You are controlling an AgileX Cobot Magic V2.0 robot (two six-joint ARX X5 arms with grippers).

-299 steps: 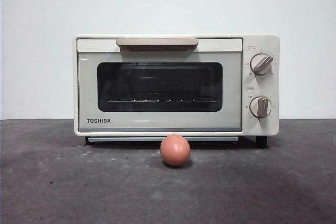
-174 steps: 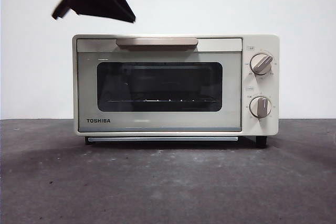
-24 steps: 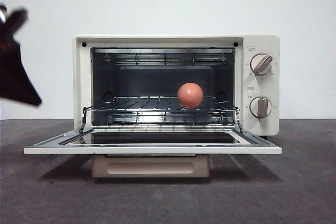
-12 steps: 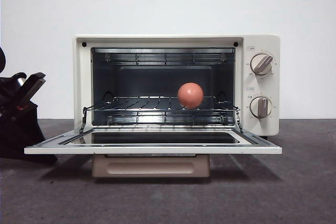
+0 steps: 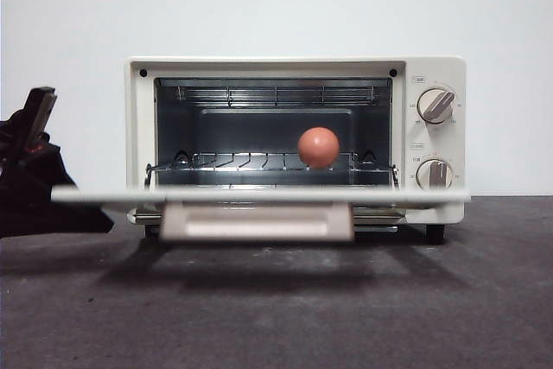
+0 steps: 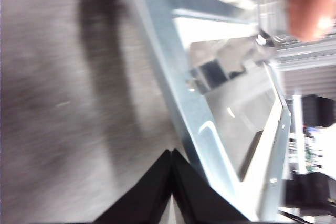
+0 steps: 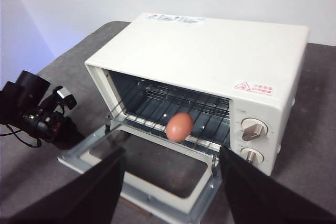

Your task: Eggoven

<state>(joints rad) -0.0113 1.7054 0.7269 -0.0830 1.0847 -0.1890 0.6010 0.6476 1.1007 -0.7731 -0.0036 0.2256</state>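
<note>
The smooth reddish-brown egg sits on the wire rack inside the cream oven, whose door is part-way open, with the left gripper, jaws together, at the door's left edge, and the right gripper, jaws apart, well back
</note>
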